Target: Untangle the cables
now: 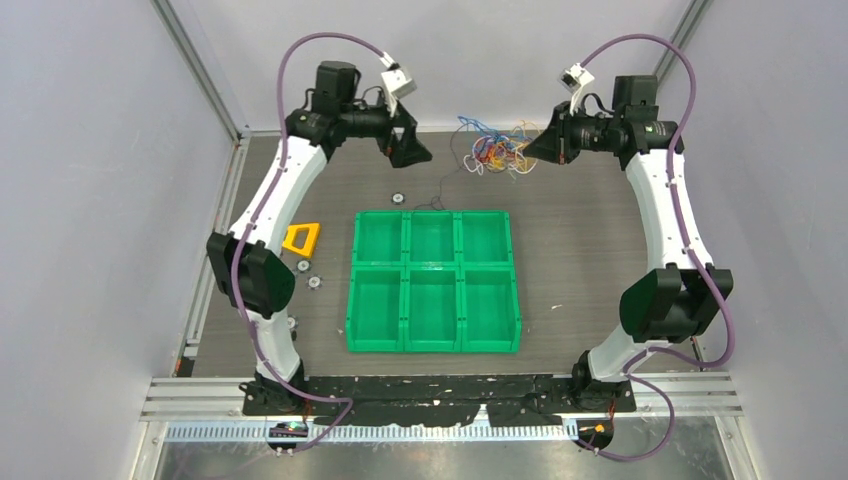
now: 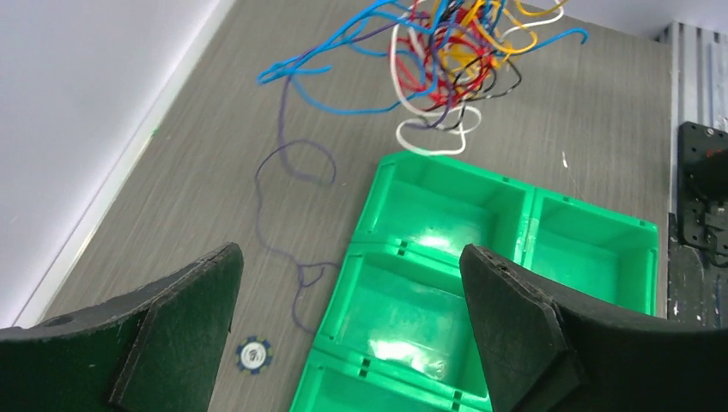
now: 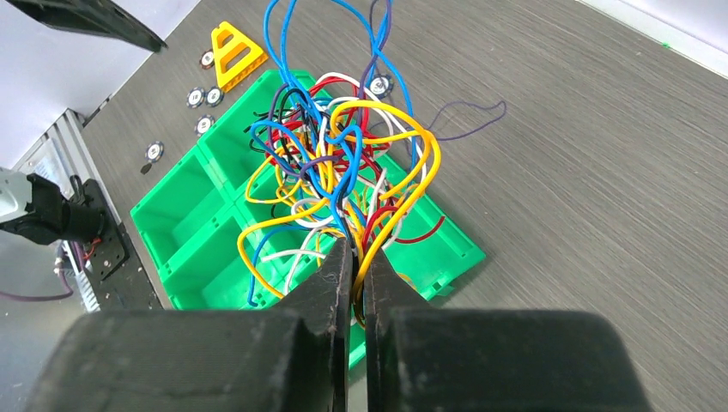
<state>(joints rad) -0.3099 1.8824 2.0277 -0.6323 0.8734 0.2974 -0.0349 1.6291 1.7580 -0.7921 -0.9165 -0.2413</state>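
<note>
Right gripper (image 3: 352,251) clenched on the cables (image 3: 343,154), pinching the knot at its base so the bundle hangs lifted above the far side of the table (image 1: 580,250), beyond the green bin (image 1: 352,270). Left gripper (image 1: 408,150) spread wide, empty, facing the tangle; likely lined up to pick a strand. Wires are thin, springy, glossy loops in blue, yellow, red, white and black. One dark strand (image 2: 283,172) trails onto the woodgrain top.

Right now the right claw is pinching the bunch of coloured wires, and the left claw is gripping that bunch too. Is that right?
Not quite. The right claw does pinch the bunch of coloured wires, but the left claw is not gripping it. It stands wide open and holds nothing. The left wrist view shows it spread apart, with the wires well beyond it.
</note>
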